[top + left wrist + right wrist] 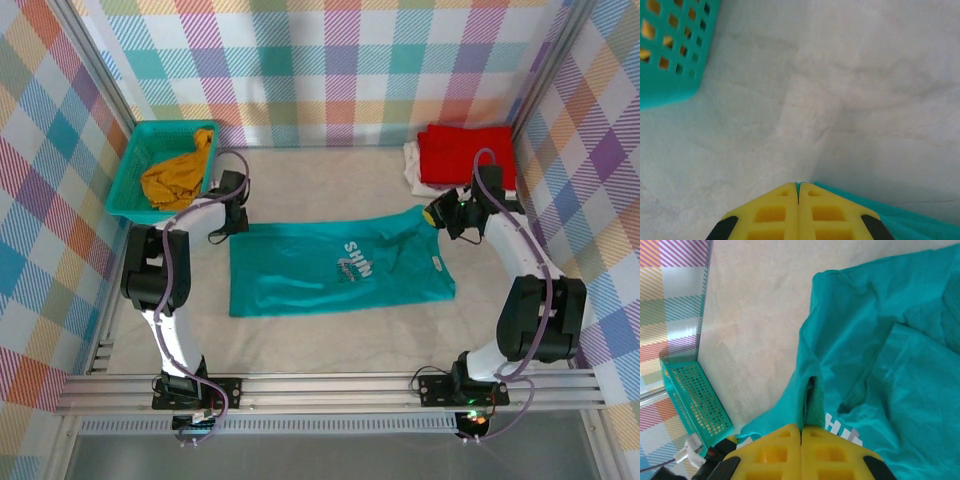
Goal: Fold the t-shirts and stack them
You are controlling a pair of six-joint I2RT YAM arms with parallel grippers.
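Pale table (330,325) between checked walls (330,60), teal shirt (300,280) spread mid-table, left pincer (798,186) pinched shut on its far-left corner, right pincer (801,429) clamped on its far-right edge, likely for lifting into a fold; red shirt (465,152) stacked on white shirt (412,168) at far-right corner.

Walls of pastel plaid cloth (330,70) in pink, teal, yellow and lilac stand on three sides. Silver aluminium posts (97,65) hold the corners. The pale beige, slightly creased table surface (330,340) ends at silver aluminium rails (330,390) on the near edge. The light is soft and even, with faint shadows.
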